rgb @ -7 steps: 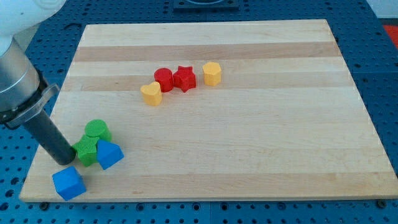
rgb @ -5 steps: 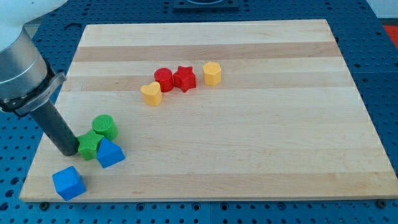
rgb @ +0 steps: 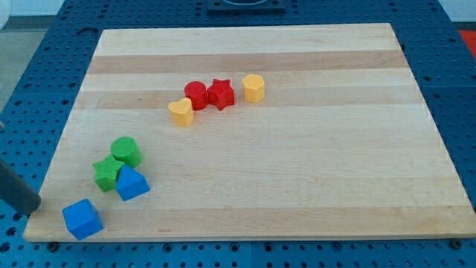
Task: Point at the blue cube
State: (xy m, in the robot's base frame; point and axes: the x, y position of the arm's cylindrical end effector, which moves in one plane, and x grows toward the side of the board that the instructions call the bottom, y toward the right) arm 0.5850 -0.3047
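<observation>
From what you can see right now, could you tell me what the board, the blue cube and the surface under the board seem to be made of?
The board looks like pale, matte wood: grain lines and glued strips show. The blue cube is probably plastic or painted wood; its flat, even colour leaves that open. The blue base looks like painted metal with rows of holes. My tip sits left of the cube.

The board [rgb: 297, 171] is pale wood with a smooth, matt finish and lengthwise grain stripes. The blue cube [rgb: 81, 219] and the other blocks look like matt plastic. The blue table [rgb: 454, 89] around the board looks like perforated metal.
</observation>
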